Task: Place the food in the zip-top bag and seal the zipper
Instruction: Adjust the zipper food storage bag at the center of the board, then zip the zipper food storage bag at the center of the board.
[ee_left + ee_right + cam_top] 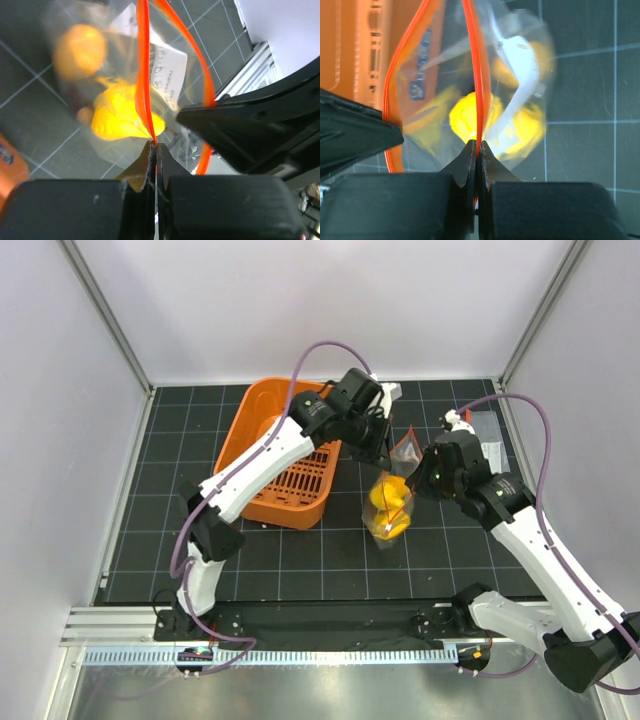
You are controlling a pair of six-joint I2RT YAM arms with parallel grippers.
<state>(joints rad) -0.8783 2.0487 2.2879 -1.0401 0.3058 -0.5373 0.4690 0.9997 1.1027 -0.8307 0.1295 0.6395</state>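
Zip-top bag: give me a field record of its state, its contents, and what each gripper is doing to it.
bag: zip-top bag, clear, held between both grippers
contents: food, yellow and orange pieces inside
closure: zipper, its two red-orange strips apart, mouth open, not sealed
left: left gripper, jaws shut on a zipper strip
right: right gripper, jaws shut on a zipper strip
nearby: orange basket, left of the bag in the top view
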